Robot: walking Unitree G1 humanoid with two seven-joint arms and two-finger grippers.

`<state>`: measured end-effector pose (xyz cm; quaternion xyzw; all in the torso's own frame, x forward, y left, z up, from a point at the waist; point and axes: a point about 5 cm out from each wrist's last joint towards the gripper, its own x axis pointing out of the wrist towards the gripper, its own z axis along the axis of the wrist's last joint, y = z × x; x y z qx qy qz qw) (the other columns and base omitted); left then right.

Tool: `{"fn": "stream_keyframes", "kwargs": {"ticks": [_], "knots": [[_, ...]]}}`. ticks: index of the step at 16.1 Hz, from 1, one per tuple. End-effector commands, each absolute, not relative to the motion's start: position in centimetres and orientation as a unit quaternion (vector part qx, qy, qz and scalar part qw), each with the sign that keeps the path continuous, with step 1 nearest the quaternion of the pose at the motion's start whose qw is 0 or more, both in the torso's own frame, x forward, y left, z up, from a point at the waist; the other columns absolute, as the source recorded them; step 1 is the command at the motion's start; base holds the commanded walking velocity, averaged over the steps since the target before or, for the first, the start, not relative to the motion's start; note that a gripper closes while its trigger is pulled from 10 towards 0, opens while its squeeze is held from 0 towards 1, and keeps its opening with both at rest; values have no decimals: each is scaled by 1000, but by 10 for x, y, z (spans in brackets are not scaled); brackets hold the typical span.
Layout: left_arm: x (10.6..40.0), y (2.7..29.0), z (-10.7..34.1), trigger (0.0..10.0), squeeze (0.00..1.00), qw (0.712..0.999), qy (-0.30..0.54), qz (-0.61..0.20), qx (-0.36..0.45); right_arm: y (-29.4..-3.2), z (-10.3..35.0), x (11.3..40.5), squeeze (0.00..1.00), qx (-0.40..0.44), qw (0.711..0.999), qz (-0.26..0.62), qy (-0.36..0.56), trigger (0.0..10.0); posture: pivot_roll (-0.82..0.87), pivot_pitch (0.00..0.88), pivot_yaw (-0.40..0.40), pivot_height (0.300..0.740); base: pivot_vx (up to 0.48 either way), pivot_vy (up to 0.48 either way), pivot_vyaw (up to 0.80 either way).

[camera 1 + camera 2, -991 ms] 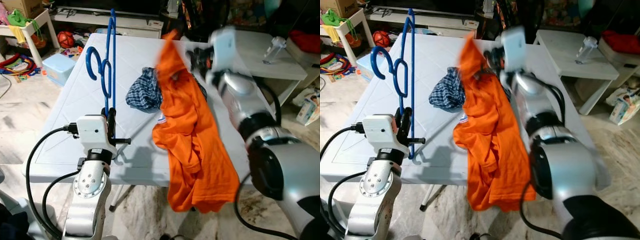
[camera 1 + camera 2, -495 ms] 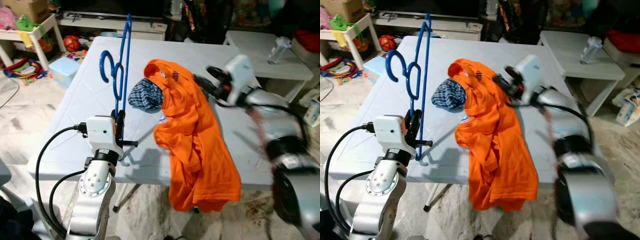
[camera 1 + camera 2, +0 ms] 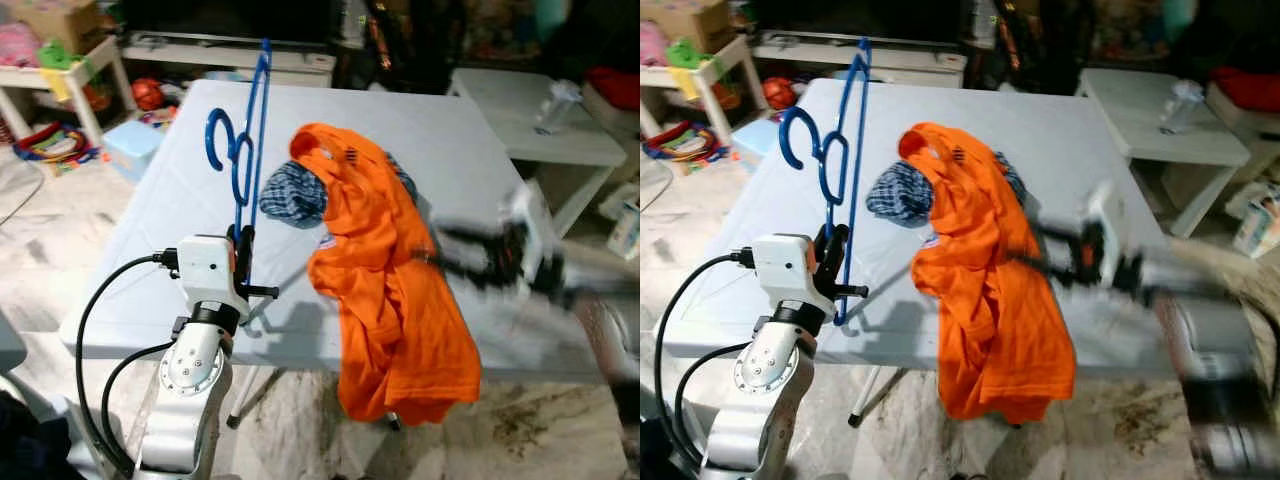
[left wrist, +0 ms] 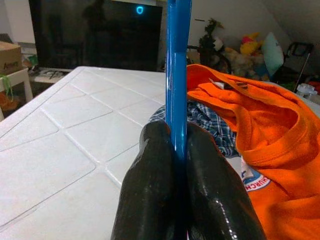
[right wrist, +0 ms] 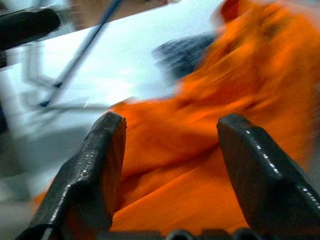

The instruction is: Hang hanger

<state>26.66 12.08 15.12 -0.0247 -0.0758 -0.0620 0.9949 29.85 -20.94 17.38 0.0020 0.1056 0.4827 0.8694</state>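
Orange shirt (image 3: 385, 270) draped over counter (image 3: 150, 240) edge beside checked cloth (image 3: 290, 195); left pincer (image 4: 175, 165) clamps upright blue hanger (image 3: 240, 160); right pincer (image 5: 170, 165) spread wide, empty.

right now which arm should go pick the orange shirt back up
Right. The right gripper is open and empty just over the orange shirt, while the left gripper is shut on the blue hanger.
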Motion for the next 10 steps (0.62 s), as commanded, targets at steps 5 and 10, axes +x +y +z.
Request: {"fn": "stream_keyframes", "kwargs": {"ticks": [5, 10], "knots": [[267, 115, 148, 10000, 0, 995, -66, -76, -27, -187, 140, 272, 1000, 40, 847, 506, 155, 10000, 44, 79, -71, 740, 0, 0, 0], [263, 117, 143, 10000, 0, 995, -56, -78, -23, -162, 124, 274, 1000, -34, 882, 450, 134, 10000, 45, 83, -68, 740, 0, 0, 0]]}}
